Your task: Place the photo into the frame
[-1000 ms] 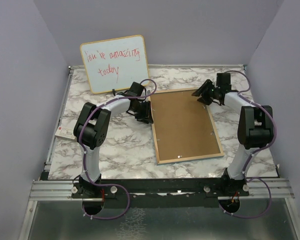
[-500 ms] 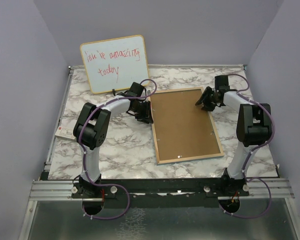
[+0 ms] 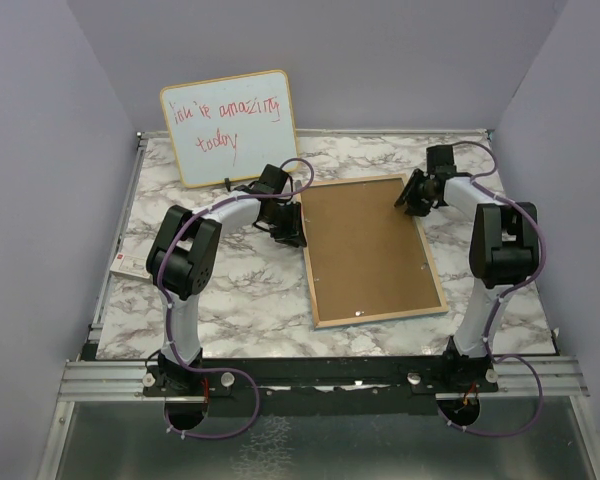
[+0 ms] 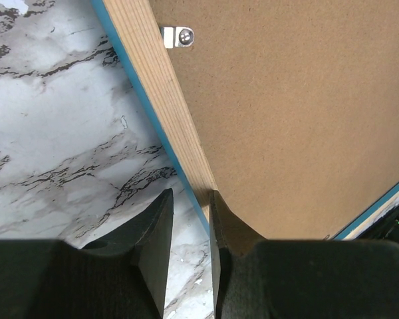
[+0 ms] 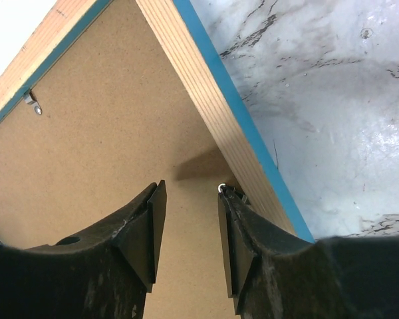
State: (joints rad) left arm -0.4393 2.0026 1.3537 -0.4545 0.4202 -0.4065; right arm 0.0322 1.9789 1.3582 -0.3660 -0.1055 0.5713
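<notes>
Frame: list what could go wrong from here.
The left pincer straddles the frame edge with a narrow gap; closing could push the frame sideways on the marble instead of gripping it. The right pincer has a fingertip at a small clip; it might slip off or bend it.

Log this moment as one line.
left gripper: open, straddling frame left edge | right gripper: open, over backing board by retaining clip | photo: not visible

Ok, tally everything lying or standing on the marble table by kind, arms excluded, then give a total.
Whiteboard: 1
Frame, wood face up with brown backing board in it: 1
Small white-and-red item at the left edge, unclear what: 1
Total: 3
</notes>
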